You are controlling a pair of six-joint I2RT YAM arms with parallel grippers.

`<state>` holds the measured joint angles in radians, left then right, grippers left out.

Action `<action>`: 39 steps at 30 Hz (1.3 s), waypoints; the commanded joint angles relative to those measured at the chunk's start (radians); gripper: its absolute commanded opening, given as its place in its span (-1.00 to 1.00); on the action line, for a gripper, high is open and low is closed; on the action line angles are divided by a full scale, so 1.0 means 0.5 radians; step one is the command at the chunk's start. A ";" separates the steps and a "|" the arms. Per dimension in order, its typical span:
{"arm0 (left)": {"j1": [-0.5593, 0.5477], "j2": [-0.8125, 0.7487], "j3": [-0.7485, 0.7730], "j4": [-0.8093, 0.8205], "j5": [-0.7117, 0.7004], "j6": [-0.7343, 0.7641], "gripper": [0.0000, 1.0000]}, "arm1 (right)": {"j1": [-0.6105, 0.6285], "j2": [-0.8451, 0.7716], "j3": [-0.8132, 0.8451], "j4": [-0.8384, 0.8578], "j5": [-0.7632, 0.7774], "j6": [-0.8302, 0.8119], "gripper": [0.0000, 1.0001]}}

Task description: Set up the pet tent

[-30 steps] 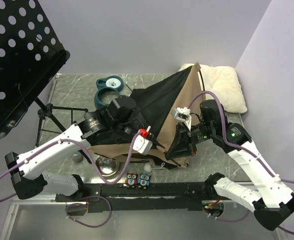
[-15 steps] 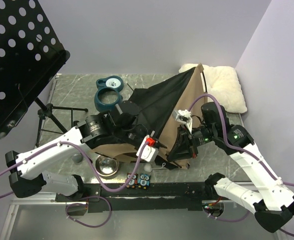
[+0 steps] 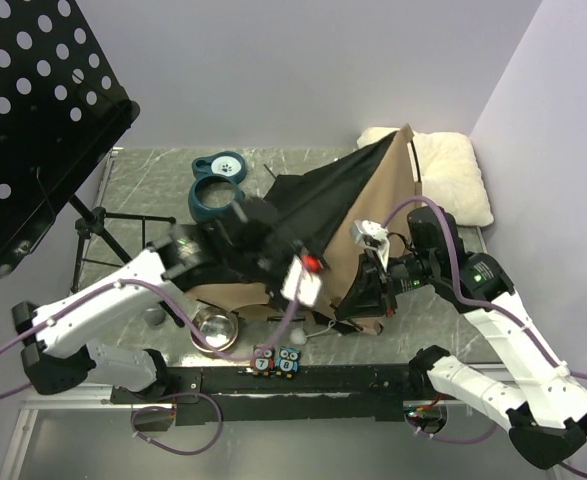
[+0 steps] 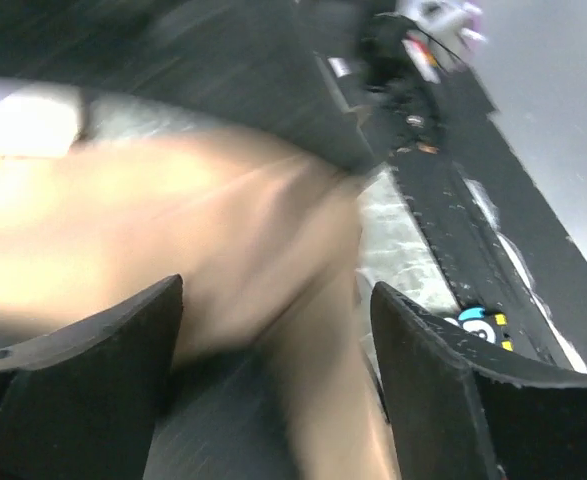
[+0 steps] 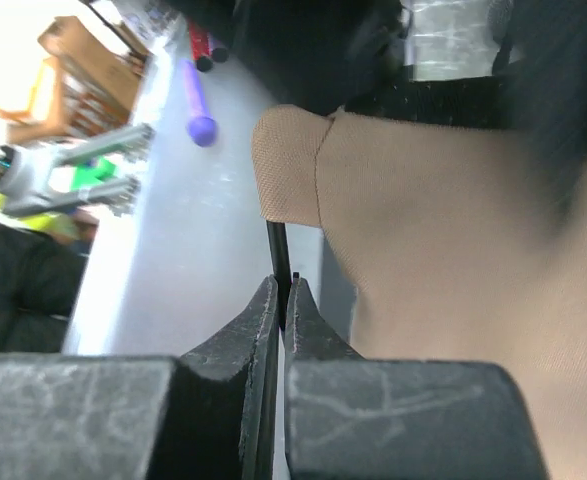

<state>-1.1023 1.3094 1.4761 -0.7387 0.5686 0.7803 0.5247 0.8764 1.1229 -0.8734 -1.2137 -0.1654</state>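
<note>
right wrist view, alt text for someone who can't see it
The right gripper is shut on a thin black pole poking out of a tan fabric corner of the pet tent. The background is pale and blurred.

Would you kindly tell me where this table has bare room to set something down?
Bare marble runs along the table's back edge, between the blue bowl stand and the pet tent. The centre and front are crowded: tent, left arm, right arm, steel bowl.
</note>
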 commanded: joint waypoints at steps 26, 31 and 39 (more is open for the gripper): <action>1.505 0.271 -0.237 0.983 0.198 -1.662 0.68 | -0.019 -0.759 -0.328 -0.747 1.249 -1.633 -0.84; 1.612 0.672 -0.008 1.002 0.191 -1.781 0.54 | -0.019 -0.832 -0.319 -0.723 1.332 -1.685 -0.73; 1.603 1.157 0.269 1.324 0.363 -2.168 0.47 | -0.019 -0.783 -0.264 -0.732 1.308 -1.657 -0.73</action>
<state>-0.2924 1.8252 1.5223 -0.2119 0.6724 -0.1654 0.5228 0.4625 0.9749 -1.2068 -0.6075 -0.9707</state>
